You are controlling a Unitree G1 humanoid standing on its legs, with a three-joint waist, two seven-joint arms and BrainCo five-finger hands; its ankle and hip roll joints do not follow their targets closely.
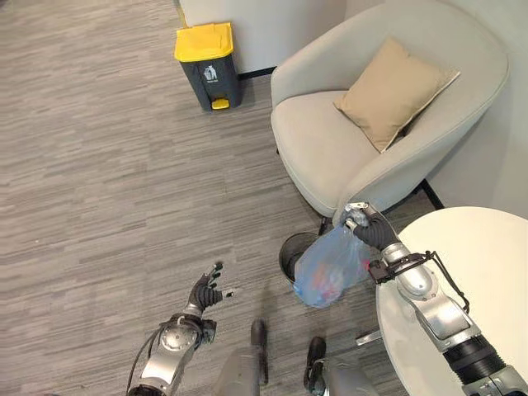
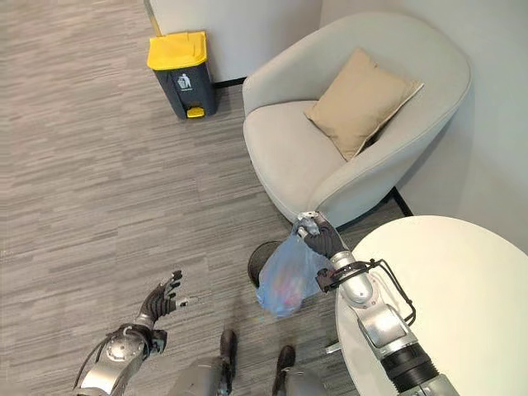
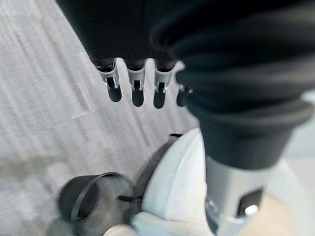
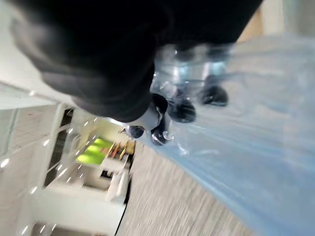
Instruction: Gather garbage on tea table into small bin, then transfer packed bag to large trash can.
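A translucent blue garbage bag [image 1: 332,271] with coloured trash inside hangs in the air, its neck gathered in my right hand [image 1: 369,228]. The right hand's fingers [image 4: 183,109] are curled into the blue plastic [image 4: 266,147]. The bag hangs just above and beside the small dark bin [image 1: 294,252], which stands on the floor between the armchair and the white tea table [image 1: 470,272]. The large grey trash can with a yellow lid [image 1: 206,64] stands far off by the wall. My left hand [image 1: 205,293] hovers at about table height over the floor, fingers [image 3: 137,86] spread straight and holding nothing.
A beige armchair [image 1: 330,140] with a tan cushion [image 1: 392,91] stands right behind the bag. The round tea table fills the lower right. Grey plank floor [image 1: 107,181] stretches between me and the large trash can.
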